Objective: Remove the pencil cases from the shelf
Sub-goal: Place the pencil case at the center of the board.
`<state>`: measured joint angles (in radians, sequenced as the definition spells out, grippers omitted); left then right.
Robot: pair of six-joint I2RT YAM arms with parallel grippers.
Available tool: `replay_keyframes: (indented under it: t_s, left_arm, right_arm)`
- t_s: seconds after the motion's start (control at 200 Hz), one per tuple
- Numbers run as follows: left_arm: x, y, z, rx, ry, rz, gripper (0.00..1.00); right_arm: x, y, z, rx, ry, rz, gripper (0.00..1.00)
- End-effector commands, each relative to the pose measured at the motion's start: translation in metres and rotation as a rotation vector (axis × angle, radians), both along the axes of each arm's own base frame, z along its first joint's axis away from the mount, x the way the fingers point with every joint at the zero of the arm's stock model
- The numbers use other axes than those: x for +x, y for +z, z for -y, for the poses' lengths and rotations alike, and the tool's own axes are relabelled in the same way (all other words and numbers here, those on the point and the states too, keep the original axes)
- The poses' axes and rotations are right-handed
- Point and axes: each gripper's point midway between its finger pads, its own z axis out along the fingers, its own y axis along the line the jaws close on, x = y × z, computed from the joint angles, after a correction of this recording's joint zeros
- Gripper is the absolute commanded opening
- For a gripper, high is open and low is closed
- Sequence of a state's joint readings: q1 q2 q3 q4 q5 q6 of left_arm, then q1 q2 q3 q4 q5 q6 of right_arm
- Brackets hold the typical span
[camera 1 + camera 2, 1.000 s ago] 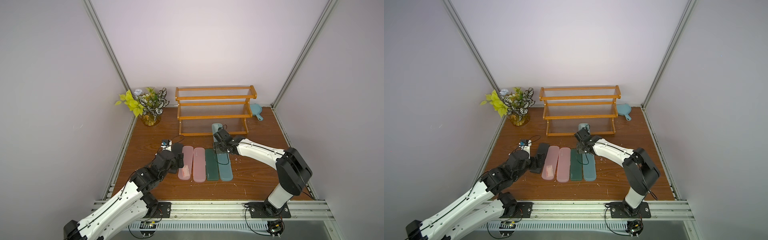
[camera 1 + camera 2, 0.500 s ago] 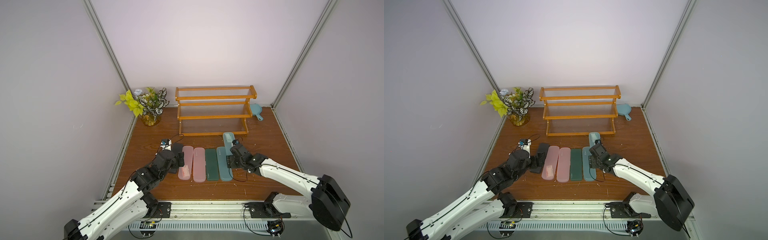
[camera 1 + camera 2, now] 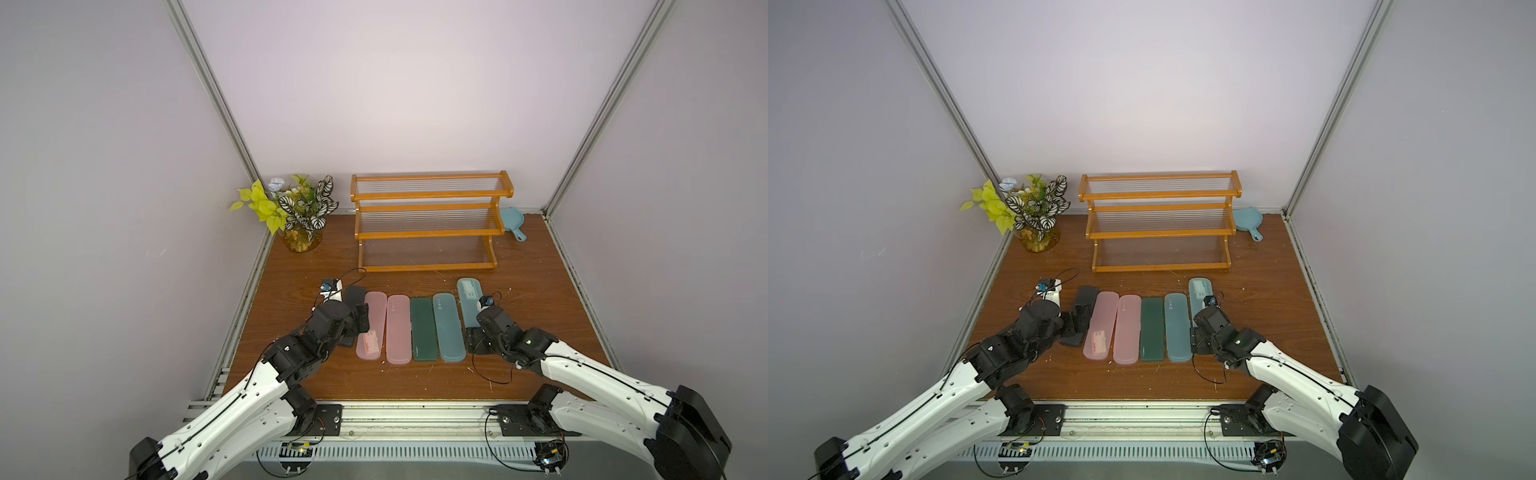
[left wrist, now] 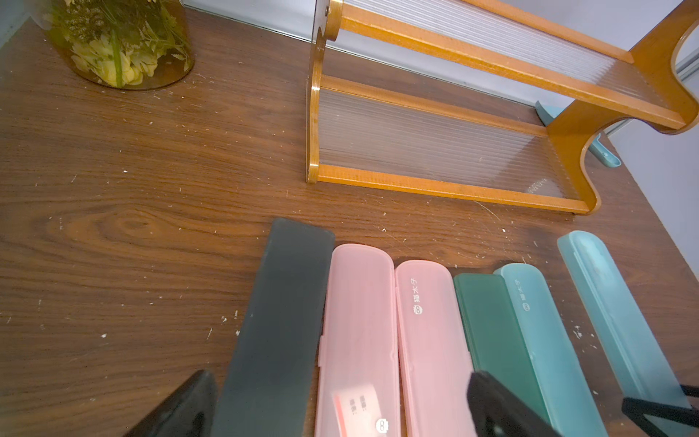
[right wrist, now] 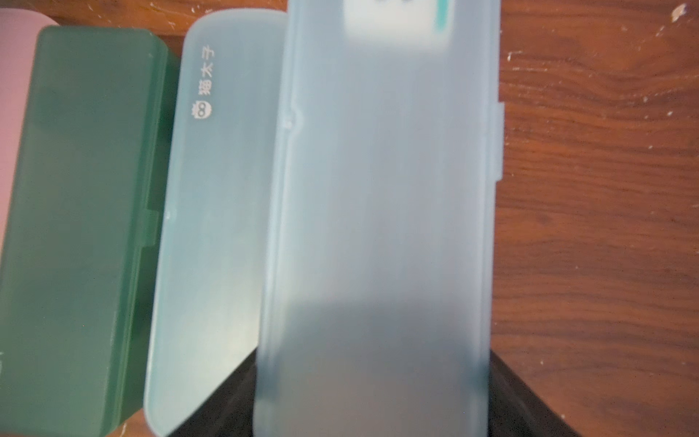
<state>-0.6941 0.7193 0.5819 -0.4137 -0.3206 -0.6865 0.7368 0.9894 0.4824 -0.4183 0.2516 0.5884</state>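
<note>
Right wrist view: the right gripper (image 5: 372, 416) pinches the near end of a teal pencil case (image 5: 378, 208) across its narrow width. The case's long axis runs away from the robot toward the bare shelf (image 3: 426, 236), just right of the other teal case (image 5: 212, 227) on the table (image 3: 291, 299); whether it touches the wood cannot be told. Slim, stiff, smooth and likely light, it looks best gripped on its long edges, though an end hold may let it droop or slip. The left gripper (image 4: 340, 408) hangs spread wide above the black case (image 4: 280, 321) and a pink case (image 4: 359, 321).
</note>
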Motion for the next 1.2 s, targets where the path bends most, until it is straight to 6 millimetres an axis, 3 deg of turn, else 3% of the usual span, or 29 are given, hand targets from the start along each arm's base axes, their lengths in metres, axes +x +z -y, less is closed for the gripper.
replay_keyframes:
  t_s: [0.0,0.766,1.196]
  left_arm:
    - [0.003,-0.002,-0.006,0.001,0.032,0.008,0.97]
    - [0.005,-0.006,-0.003,0.004,0.026,0.002,0.97]
    - [0.004,-0.009,-0.003,-0.008,0.033,-0.004,0.97]
  right_arm:
    - [-0.002,0.0,-0.002,0.044,-0.029,-0.014,0.71]
    - [-0.027,-0.024,0.009,0.084,-0.111,-0.111,0.73]
    - [-0.029,-0.027,0.009,0.088,-0.109,-0.118,0.83]
